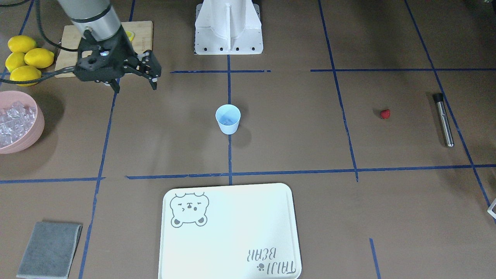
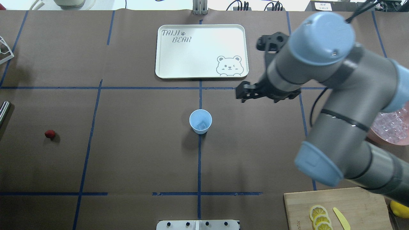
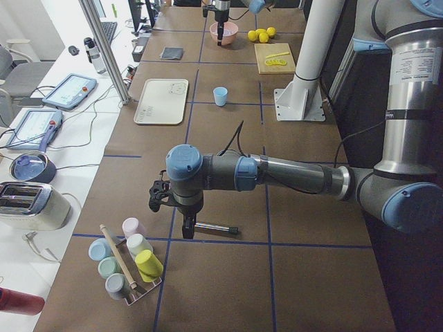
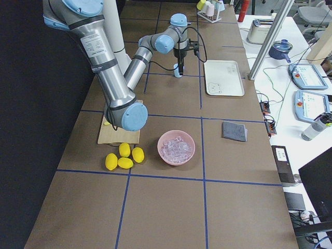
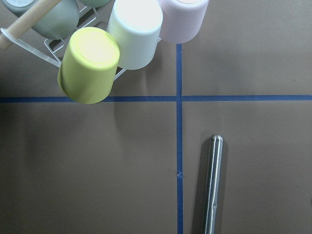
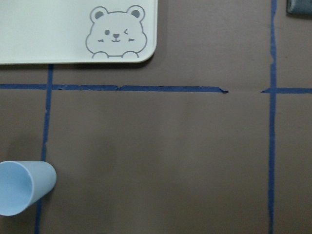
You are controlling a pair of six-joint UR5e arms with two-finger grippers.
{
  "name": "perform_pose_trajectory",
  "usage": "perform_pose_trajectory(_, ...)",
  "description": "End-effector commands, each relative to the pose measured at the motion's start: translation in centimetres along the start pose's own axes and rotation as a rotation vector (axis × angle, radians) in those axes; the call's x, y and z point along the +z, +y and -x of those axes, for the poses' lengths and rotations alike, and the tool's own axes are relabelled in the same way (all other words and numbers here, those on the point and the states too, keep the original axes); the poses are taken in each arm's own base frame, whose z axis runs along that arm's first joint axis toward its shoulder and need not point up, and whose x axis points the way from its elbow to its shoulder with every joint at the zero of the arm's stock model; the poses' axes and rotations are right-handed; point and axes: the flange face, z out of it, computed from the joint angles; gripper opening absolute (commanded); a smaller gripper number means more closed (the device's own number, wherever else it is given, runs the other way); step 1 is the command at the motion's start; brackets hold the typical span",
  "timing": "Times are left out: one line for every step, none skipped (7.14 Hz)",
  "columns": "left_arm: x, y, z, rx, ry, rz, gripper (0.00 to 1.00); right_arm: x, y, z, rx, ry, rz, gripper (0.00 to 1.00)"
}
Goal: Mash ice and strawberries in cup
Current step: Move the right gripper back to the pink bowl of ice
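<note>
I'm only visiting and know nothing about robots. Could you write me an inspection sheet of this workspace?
Surface: brown table, blue tape grid.
Job's things: cup upright at centre; strawberry loose on table; ice in pink bowl; metal muddler lying flat.
Clutter: lemons, cutting board, tray, grey cloth.
End effectors: right end effector open, empty; left end effector above muddler, open, empty.
Cables: black cable along right arm.
Surroundings: toaster on side desk.

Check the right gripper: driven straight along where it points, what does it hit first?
Probably bare table. The right gripper points down; the cup sits off to one side and the tray beyond, neither under it.
</note>
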Motion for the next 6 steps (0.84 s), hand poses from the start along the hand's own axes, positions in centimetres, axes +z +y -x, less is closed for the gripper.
perform_pose_trajectory(-0.6,0.1,-0.6,-0.021,0.0,-0.009,1.0,-0.8,-0.2,-11.3,-0.079,0.072,0.019,0.99)
perform_pose_trajectory(-1.2,0.2,-1.2,-0.016,0.0,-0.019,1.0,-1.0,-0.3,-14.7,-0.101,0.103,0.022,0.99)
perform_pose_trajectory(-1.3,0.4,-1.3,-0.017,0.0,-0.02,1.0,-1.1,-0.2,-17.6,-0.122,0.109,0.034,0.99)
perform_pose_trajectory(-1.3,0.7,-1.3,-0.017,0.0,-0.02,1.0,-0.9,0.7,-21.9,-0.211,0.105,0.05,0.99)
perform_pose_trajectory(-1.3,0.7,-1.4,-0.016,0.0,-0.021,1.0,-0.6,1.3,-25.3,-0.269,0.113,0.052,0.99)
perform_pose_trajectory(-1.3,0.7,-1.4,-0.031,0.0,-0.021,1.0,0.6,2.3,-27.6,-0.304,0.124,0.073,0.99)
